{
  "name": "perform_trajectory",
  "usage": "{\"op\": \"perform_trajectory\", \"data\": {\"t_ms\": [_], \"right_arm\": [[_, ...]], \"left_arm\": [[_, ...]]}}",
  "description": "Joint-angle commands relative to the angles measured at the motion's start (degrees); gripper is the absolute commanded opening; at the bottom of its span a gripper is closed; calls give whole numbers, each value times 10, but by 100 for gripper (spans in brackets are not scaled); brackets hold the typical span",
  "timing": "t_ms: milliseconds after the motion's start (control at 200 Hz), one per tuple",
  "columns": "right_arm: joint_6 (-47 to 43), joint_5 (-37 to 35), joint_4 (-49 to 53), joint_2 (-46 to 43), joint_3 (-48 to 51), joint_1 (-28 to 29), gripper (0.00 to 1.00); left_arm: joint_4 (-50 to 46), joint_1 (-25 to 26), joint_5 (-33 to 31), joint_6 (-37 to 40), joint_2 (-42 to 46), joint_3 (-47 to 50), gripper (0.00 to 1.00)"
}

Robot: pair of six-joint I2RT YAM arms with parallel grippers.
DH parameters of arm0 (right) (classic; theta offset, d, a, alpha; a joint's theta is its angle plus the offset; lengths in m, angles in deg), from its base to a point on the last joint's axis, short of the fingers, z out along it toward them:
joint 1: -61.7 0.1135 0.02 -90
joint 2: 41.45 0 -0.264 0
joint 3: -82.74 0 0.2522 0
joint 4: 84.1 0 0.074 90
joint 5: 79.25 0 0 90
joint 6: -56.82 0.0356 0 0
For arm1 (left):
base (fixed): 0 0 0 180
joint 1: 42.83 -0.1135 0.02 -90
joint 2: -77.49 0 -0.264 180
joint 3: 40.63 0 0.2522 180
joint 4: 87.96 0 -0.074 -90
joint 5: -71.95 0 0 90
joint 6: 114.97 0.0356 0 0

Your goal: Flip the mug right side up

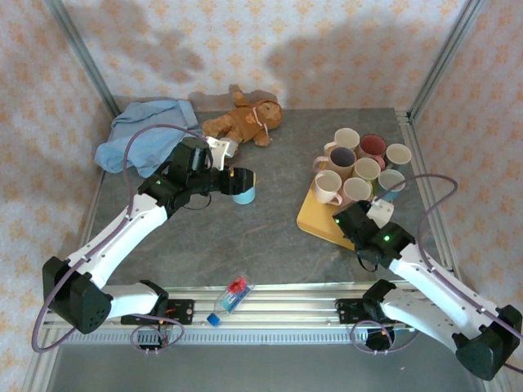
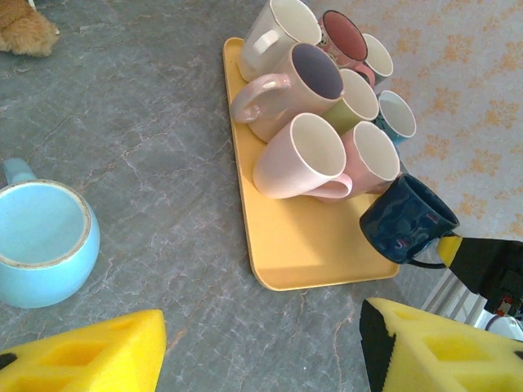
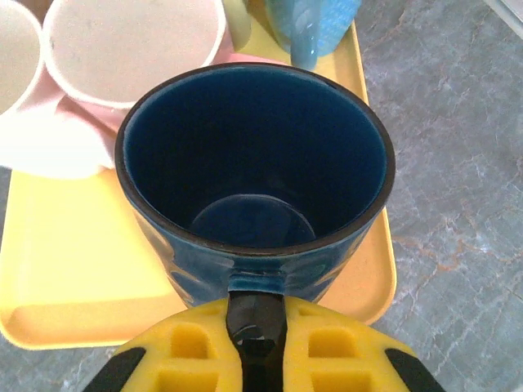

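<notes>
Right wrist view, up close: the dark blue mug (image 3: 253,163) is glossy navy inside and out with a thin black rim, its mouth turned straight toward the lens so you see down to the round bottom. Its dark handle sits at 6 o'clock, pinched between the yellow pads of the right end effector (image 3: 257,347), which is clamped on it. Behind the mug lies the yellow tray (image 3: 73,278), with a pink mug (image 3: 135,41) at 11 o'clock and a ribbed light blue one at 12. The left wrist view adds the side profile: the same dark mug is tipped over, mouth aimed up toward 2 o'clock, at the tray's near corner; whether it touches the tray I cannot tell. That view also takes in the whole cluster of pale mugs (image 2: 310,98) crowded on the far half of the tray, and a pale blue mug (image 2: 45,241) standing upside down on the grey surface (image 2: 163,122) at 9 o'clock. The left end effector (image 2: 261,339) has its yellow fingers well apart, gripping nothing. The top external view shows a teddy bear (image 1: 245,121) and a blue cloth (image 1: 143,135) toward 11 o'clock.
</notes>
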Motion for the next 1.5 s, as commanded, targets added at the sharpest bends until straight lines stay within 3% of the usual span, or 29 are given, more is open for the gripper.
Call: {"op": "perform_trajectory", "data": {"t_ms": [0,405,851,1201,1496], "right_arm": [[-2,-70,-48,-21,24,-11,0],[-35,-129,-111,3,71,-25,0],[-57,-114,-170,4,120,-49,0],[-35,-93,-149,11,125,-51,24],[-4,-38,-112,18,120,-51,37]], "left_arm": [[10,-1,10,13,-7,-14,65],[28,-1,4,24,-2,-3,64],[25,-1,-2,30,-5,-8,64],[23,-1,-13,32,-4,-10,64],[18,-1,-20,31,4,-10,64]]}}
